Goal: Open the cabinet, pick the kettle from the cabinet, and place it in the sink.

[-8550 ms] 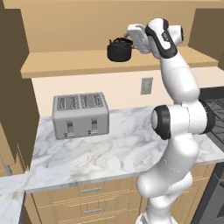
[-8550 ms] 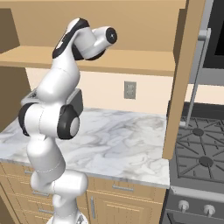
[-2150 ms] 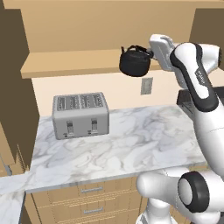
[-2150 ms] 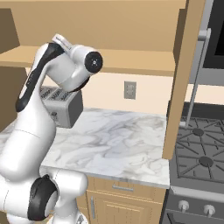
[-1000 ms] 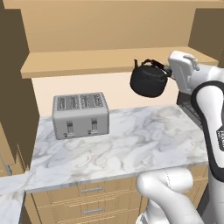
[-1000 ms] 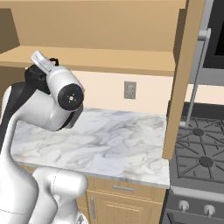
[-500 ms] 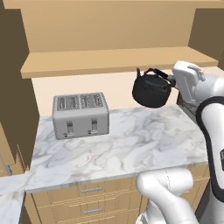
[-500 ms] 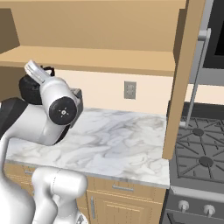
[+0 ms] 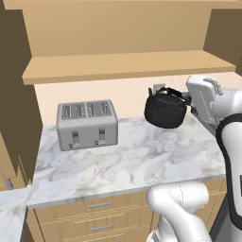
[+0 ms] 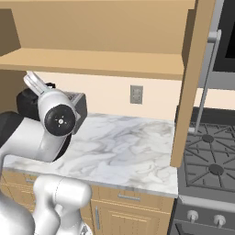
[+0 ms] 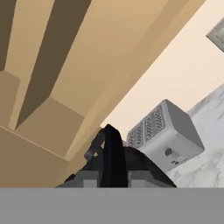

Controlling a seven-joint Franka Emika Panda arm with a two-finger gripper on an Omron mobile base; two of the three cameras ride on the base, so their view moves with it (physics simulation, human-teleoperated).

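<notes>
The kettle (image 9: 165,111) is out of the cabinet (image 9: 118,42), fingers (image 9: 185,99) clamped on its handle above the counter (image 9: 132,160). The sink trip remains

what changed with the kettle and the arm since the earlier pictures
The gripper was already shut on the kettle at the cabinet shelf. Since then the arm has drawn it out of the cabinet and lowered it, to the right in the left base view; it now hangs over the marble counter. The grip held throughout. The toaster stayed put, and the base has not driven.
</notes>
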